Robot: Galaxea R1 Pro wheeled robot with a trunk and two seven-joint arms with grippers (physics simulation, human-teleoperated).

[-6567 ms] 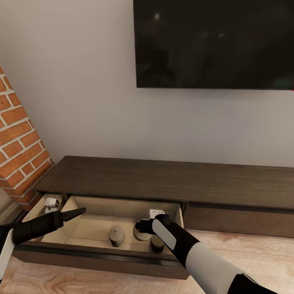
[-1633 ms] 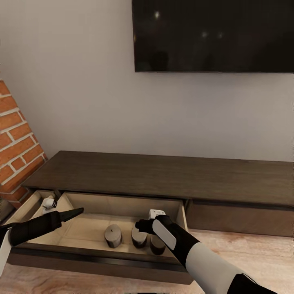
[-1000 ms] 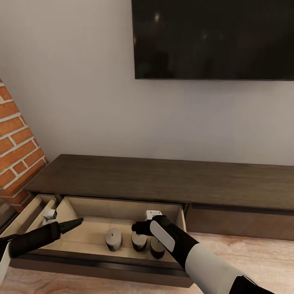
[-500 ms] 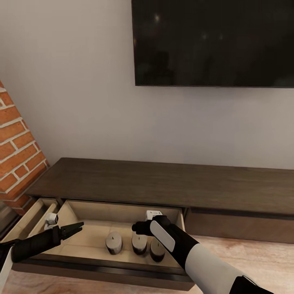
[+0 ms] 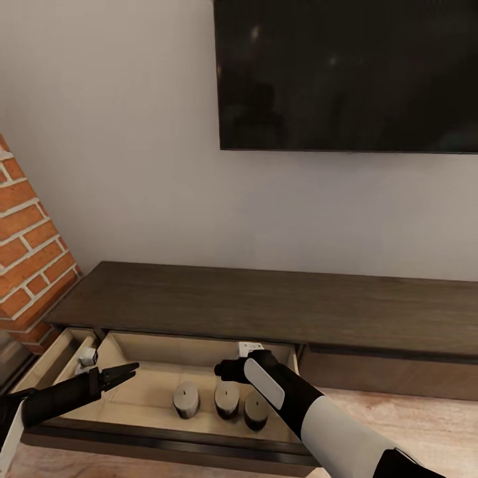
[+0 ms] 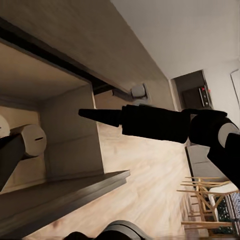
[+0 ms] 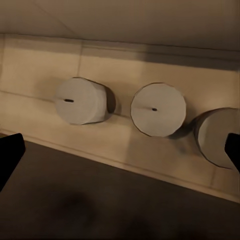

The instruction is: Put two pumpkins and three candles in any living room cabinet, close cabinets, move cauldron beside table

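Your three candles [image 5: 226, 401] stand in a row on the pale floor of the cabinet's [image 5: 265, 302] pulled-out drawer [image 5: 133, 392], none touching. Your right tool [image 5: 229, 369] hovers just above the middle and right ones, its tips spread wide and empty in the wrist view. Your left tool [image 5: 123, 372] hangs over the drawer's left part, its tips spread wide, holding nothing. A television [image 5: 345, 73] hangs on the wall above, and brickwork [image 5: 30, 252] flanks the cabinet's left end.
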